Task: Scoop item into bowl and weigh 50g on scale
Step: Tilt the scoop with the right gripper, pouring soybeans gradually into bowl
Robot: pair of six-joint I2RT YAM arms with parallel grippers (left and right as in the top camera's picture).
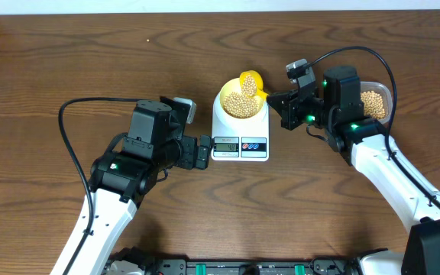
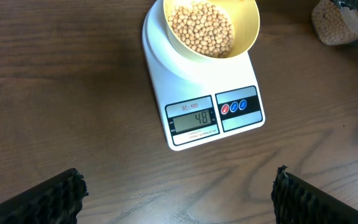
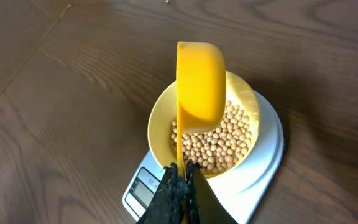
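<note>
The white scale [image 1: 240, 145] stands mid-table, its display [image 2: 194, 118] reading 48. On it sits the pale yellow bowl [image 1: 224, 103], holding a heap of tan beans [image 1: 241, 105]. My right gripper [image 3: 182, 171] is shut on the handle of a bright yellow scoop [image 3: 199, 81], which is tipped on its side over the bowl [image 3: 157, 124] and its beans [image 3: 219, 146]. In the overhead view the right gripper [image 1: 275, 99] is just right of the bowl. My left gripper [image 1: 205, 151] stands open and holds nothing, close to the scale's left front corner. Its fingers [image 2: 48, 199] frame bare table.
A clear plastic tub [image 1: 376, 103] with more beans stands at the right, behind the right arm; its edge also shows in the left wrist view as the tub [image 2: 337, 25]. Black cables loop over the table by both arms.
</note>
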